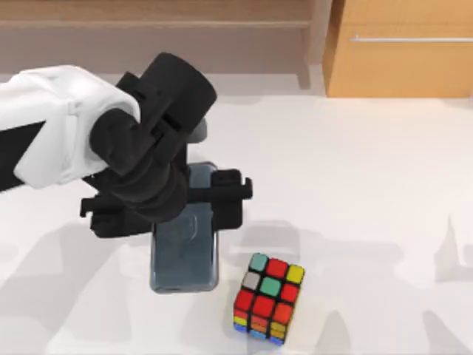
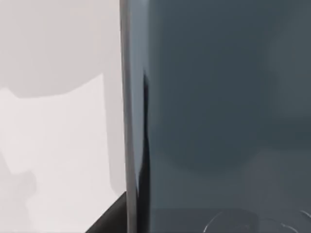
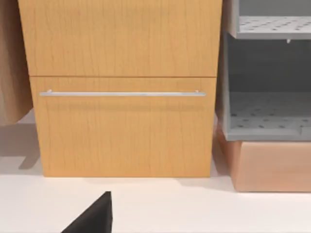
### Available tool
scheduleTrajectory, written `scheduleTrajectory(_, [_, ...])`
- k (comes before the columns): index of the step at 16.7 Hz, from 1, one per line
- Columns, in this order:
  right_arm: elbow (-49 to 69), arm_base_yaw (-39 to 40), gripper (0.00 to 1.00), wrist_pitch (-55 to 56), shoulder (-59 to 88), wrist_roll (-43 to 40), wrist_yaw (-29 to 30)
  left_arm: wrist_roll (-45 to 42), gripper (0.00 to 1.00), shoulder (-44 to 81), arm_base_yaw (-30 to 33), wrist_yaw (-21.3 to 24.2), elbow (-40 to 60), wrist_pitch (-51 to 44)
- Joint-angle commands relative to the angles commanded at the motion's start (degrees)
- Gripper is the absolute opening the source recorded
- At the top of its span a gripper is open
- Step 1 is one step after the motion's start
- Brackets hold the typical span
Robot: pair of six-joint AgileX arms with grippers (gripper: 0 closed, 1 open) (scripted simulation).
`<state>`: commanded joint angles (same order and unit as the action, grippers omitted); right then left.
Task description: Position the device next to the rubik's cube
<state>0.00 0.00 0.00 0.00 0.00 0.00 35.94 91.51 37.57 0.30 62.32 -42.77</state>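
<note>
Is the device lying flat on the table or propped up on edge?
Neither: the device is held flat, face-up, above the table, beside the rubik's cube, in the left gripper.

Grey-blue device (image 1: 185, 248) flat, rubik's cube (image 1: 267, 298) beside

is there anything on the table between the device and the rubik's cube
Nothing visible. The device is held in the left gripper, and just a narrow strip of bare table separates it from the rubik's cube to its right.
</note>
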Motion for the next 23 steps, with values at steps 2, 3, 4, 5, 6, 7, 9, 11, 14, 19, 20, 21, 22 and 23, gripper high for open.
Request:
scheduleTrajectory(2, [0.0,0.0,1.00,0.0,0.0,0.0,0.0,0.0,0.00,1.2,-0.1,-0.1,-2.4,0.2])
scheduleTrajectory(3, [0.0,0.0,1.00,0.0,0.0,0.0,0.0,0.0,0.00,1.9,-0.1,-0.2,-3.6,0.3])
scheduleTrajectory(4, [0.0,0.0,1.00,0.0,0.0,0.0,0.0,0.0,0.00,2.8,-0.1,-0.3,-4.9,0.4])
scheduleTrajectory(5, [0.0,0.0,1.00,0.0,0.0,0.0,0.0,-0.1,0.00,3.8,-0.2,-0.4,-6.1,0.5])
scheduleTrajectory(6, [0.0,0.0,1.00,0.0,0.0,0.0,0.0,-0.1,0.00,4.9,-0.2,-0.5,-7.4,0.6])
scheduleTrajectory(7, [0.0,0.0,1.00,0.0,0.0,0.0,0.0,-0.1,0.00,6.0,-0.2,-0.7,-8.7,0.7])
scheduleTrajectory(9, [0.0,0.0,1.00,0.0,0.0,0.0,0.0,-0.2,0.00,7.7,-0.3,-0.9,-10.3,0.8])
scheduleTrajectory(11, [0.0,0.0,1.00,0.0,0.0,0.0,0.0,-0.2,0.00,7.7,-0.3,-0.9,-10.3,0.8])
scheduleTrajectory(14, [0.0,0.0,1.00,0.0,0.0,0.0,0.0,-0.2,0.00,7.7,-0.3,-0.9,-10.3,0.8])
scheduleTrajectory(19, [0.0,0.0,1.00,0.0,0.0,0.0,0.0,-0.2,0.30,7.7,-0.3,-0.9,-10.3,0.8])
scheduleTrajectory(20, [0.0,0.0,1.00,0.0,0.0,0.0,0.0,-0.2,0.38,7.7,-0.3,-0.9,-10.3,0.8])
scheduleTrajectory(21, [0.0,0.0,1.00,0.0,0.0,0.0,0.0,-0.2,0.45,7.7,-0.3,-0.9,-10.3,0.8])
scheduleTrajectory(22, [0.0,0.0,1.00,0.0,0.0,0.0,0.0,-0.2,0.53,7.7,-0.3,-0.9,-10.3,0.8])
scheduleTrajectory(23, [0.0,0.0,1.00,0.0,0.0,0.0,0.0,-0.2,0.60,7.7,-0.3,-0.9,-10.3,0.8])
